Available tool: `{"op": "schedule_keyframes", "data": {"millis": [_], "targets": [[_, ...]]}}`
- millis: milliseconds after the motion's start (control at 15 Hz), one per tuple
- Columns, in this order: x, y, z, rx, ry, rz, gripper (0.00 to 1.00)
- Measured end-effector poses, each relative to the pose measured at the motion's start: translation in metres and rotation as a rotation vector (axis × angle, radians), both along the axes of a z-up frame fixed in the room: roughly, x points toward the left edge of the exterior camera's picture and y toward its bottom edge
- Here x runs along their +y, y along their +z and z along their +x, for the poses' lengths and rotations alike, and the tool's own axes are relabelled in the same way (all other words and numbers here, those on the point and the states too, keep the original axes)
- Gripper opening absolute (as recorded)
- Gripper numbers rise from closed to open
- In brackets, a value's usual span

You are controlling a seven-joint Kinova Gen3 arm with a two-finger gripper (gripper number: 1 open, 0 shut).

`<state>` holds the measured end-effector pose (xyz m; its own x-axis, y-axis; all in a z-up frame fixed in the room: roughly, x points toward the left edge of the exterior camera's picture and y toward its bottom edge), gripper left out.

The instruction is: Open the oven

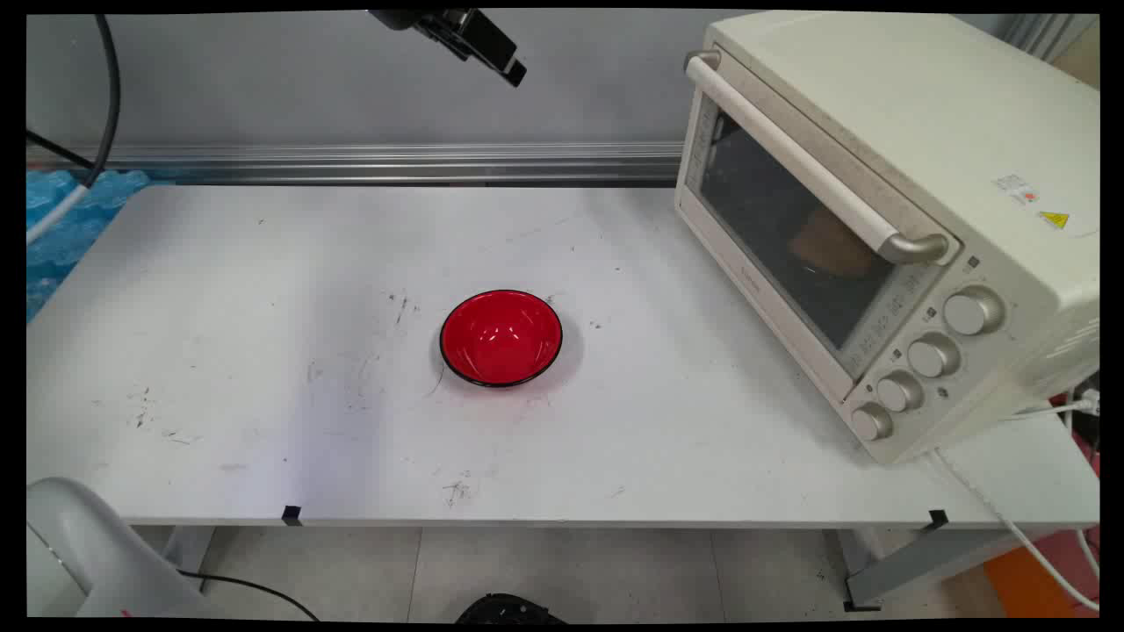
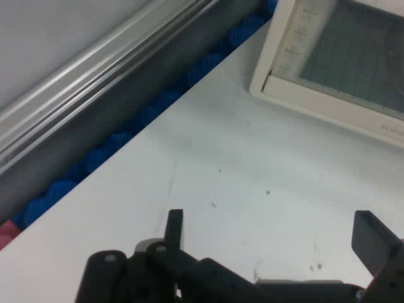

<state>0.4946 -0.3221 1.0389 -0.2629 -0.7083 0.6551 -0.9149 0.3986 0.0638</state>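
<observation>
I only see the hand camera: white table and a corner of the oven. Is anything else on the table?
Observer: Yes, a red bowl stands upright near the middle of the table.
Operator: Is my hand close to it?
Observer: No, the gripper hangs high at the main view's top edge, far above the bowl.
Operator: Does the oven have buttons?
Observer: The oven has four knobs in a row beside its shut door.
</observation>
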Motion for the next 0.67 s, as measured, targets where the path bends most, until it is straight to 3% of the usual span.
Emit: {"op": "schedule_keyframes", "data": {"millis": [667], "targets": [[0.0024,-0.0027,0.0044,0.005,0.031,0.044,1.0]]}}
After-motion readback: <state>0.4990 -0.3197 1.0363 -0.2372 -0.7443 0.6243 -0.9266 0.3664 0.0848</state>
